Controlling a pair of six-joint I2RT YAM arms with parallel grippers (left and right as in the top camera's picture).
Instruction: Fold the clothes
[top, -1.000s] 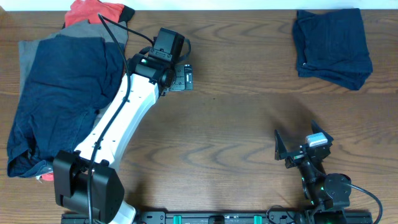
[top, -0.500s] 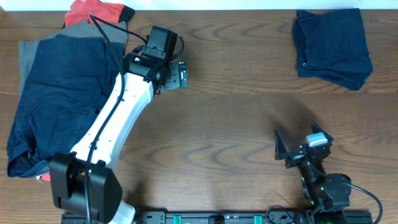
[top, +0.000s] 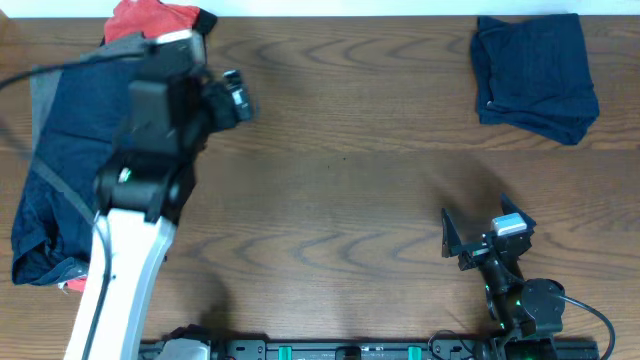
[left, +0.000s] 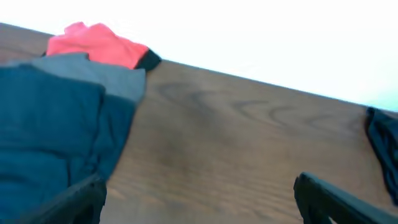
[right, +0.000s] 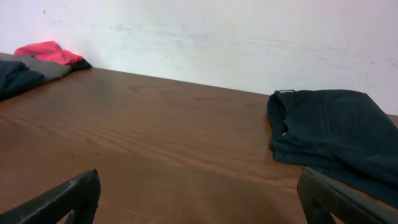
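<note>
Clothes (top: 50, 220) lie heaped; my open left hand (top: 234, 96) should pinch one edge of the top navy shorts (top: 70, 130), nothing beneath.

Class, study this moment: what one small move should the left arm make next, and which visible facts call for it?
Probably ease the open left gripper leftward and down onto the edge of the rumpled dark navy garment. It lies unfolded over a grey piece and a red-orange one, while the gripper hangs empty beside it.
</note>
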